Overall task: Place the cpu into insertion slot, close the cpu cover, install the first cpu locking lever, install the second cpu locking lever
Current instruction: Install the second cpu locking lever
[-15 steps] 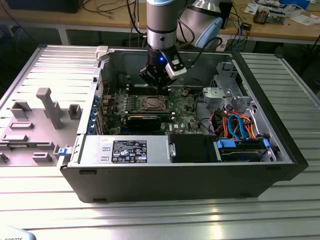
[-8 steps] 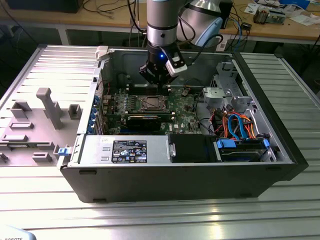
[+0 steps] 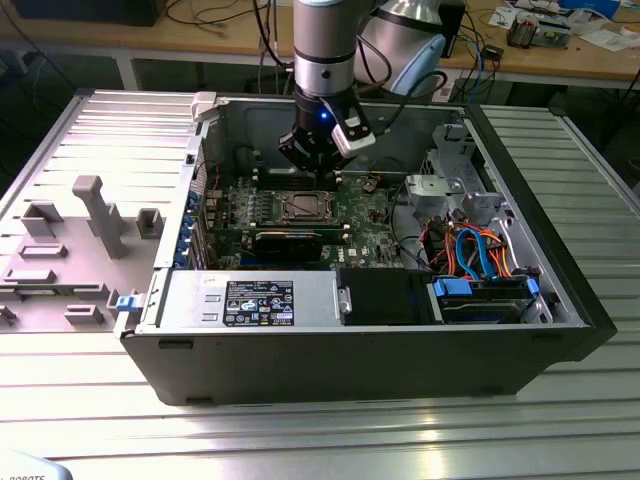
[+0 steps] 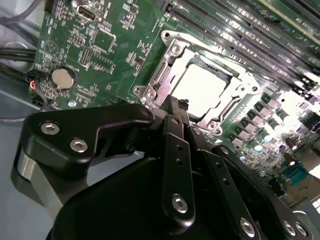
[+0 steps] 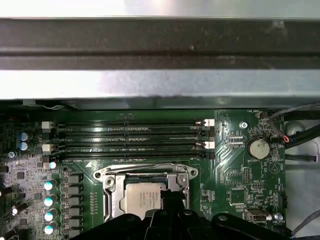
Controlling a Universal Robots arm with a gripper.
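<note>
Black multi-link gripper (image 4: 176, 107) nearest in both wrist views, fingers pressed together, holding nothing, tips at edge of socket. Silver-grey square cpu (image 5: 145, 196) seated in silver-rimmed insertion slot (image 4: 172, 52); thin silvery cpu cover (image 5: 112, 197) down around it. Beyond: green motherboard (image 3: 365, 215), black memory slots (image 5: 130, 137).

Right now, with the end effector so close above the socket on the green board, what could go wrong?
1. The black end effector hangs just over the silver-grey square cpu; a slightly off descent might press on the chip and the socket beneath it.
2. The thin silvery metal cpu cover lies around the chip, and the fingertips could catch its frame.
3. The long black memory slots lie close beside the socket, so a sideways move may strike them.
</note>
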